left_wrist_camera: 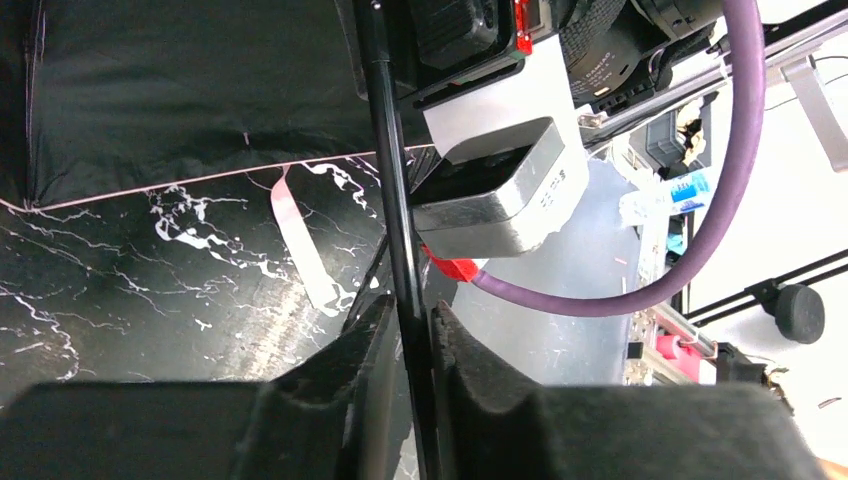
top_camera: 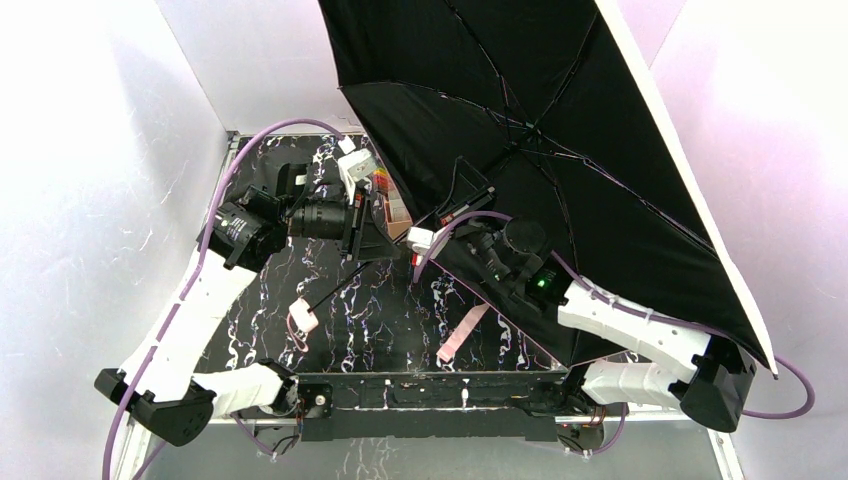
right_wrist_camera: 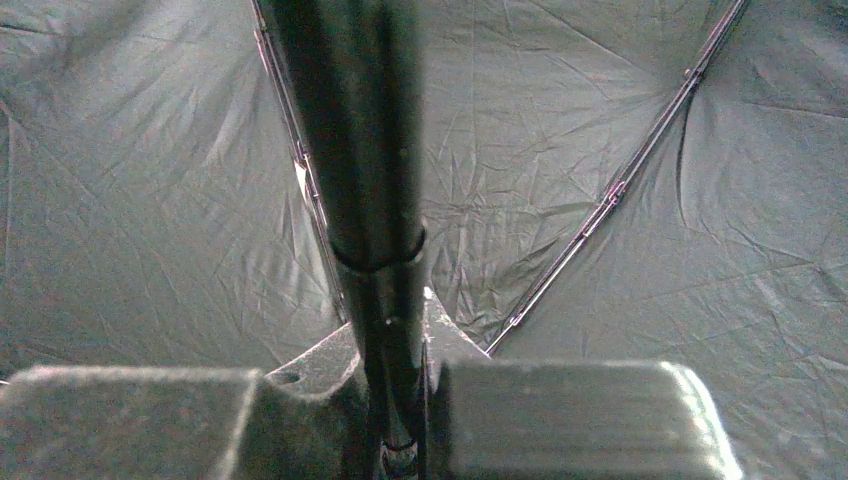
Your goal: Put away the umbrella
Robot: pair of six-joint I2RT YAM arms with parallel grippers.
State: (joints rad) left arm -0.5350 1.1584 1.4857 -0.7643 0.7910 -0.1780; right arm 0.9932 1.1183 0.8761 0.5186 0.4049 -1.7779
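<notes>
The left gripper [left_wrist_camera: 412, 312] has its jaws pinched close on the thin black rod [left_wrist_camera: 390, 180] of the umbrella [top_camera: 560, 120], with almost no gap on either side. The right gripper [right_wrist_camera: 395, 350] is clenched on a thicker part of the same rod, right under the black cloth. In the top view the two grippers sit close together in the middle of the frame.

The umbrella is wide open. Its black inside fills the upper right of the top view and lies behind the right arm, and its lower edge comes down at the bottom right. The pink strap [top_camera: 462, 333] lies loose on the dark table [top_camera: 380, 320], lower middle.

A few things could go wrong. The rod is thin and smooth, so it could slip out of the left jaws when they push or pull. If the two arms pull in different ways, the rod or the thin ribs [right_wrist_camera: 610, 190] could bend. The big cloth is behind the right arm and could snag on it as the umbrella folds. The strap could also get trapped under the cloth.
</notes>
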